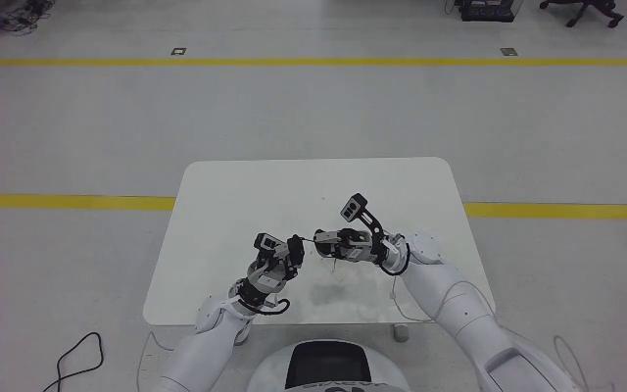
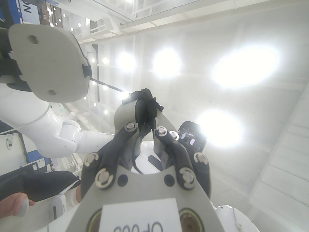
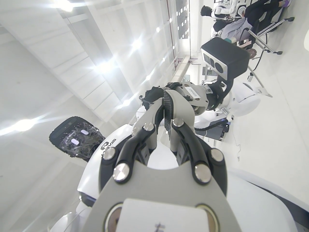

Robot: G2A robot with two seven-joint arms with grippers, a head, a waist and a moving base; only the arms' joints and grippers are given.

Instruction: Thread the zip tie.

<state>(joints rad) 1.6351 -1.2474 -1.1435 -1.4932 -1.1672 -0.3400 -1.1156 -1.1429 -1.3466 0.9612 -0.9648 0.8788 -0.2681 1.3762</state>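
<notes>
Above the middle of the white table (image 1: 245,196), my two grippers meet tip to tip. The left gripper (image 1: 294,247) is shut on one end of the thin black zip tie (image 1: 307,238). The right gripper (image 1: 321,241) is shut on the other end. In the left wrist view the left gripper (image 2: 144,105) pinches a bunched black piece, and the zip tie (image 2: 108,87) runs as a thin strap toward the right arm's wrist. In the right wrist view the right gripper (image 3: 165,103) has its ribbed pads pressed together, with the zip tie (image 3: 146,101) poking out beside them.
Both grippers hang well above the tabletop, over its middle. The table's surface around them is bare. A black cable (image 1: 78,355) lies on the floor off the front left corner, and yellow floor lines (image 1: 88,202) run behind.
</notes>
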